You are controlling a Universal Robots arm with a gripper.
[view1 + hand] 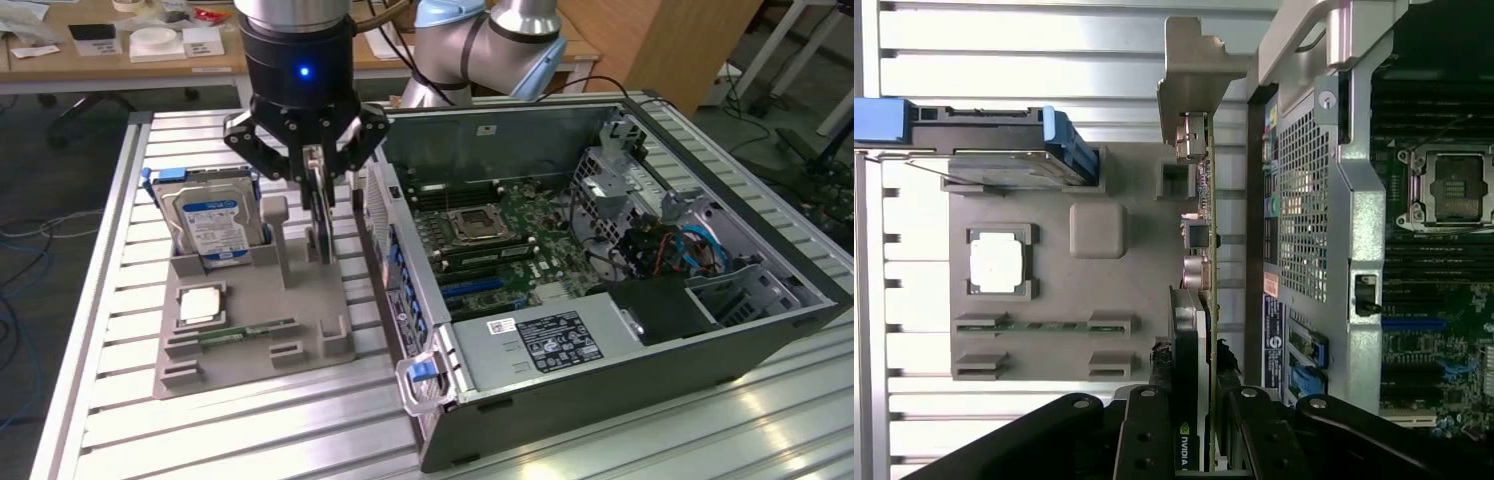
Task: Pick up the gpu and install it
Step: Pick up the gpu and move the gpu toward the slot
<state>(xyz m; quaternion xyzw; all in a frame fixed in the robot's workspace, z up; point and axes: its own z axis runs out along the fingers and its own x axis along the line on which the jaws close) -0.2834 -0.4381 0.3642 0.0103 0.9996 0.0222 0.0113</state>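
Silver hard drive point(214, 222) upright at exterior view's left end of grey tray point(254, 350). Just right of it, gripper point(316, 185) jaws narrowed, clamped on gpu point(324, 240). Card stands on edge over tray, pale bracket point(1194, 70) at end away from fingers. Open computer case point(641, 330) at right.

the gpu point(320, 228) stands on edge in a narrow lane: upright hard drive point(214, 215) near on the exterior view's left, the rear wall of the computer case point(400, 268) just beside it on the right. the case lies open on top, clear down to the motherboard point(494, 235); drive cage point(627, 190) and blue cables point(687, 245) crowd its right end.
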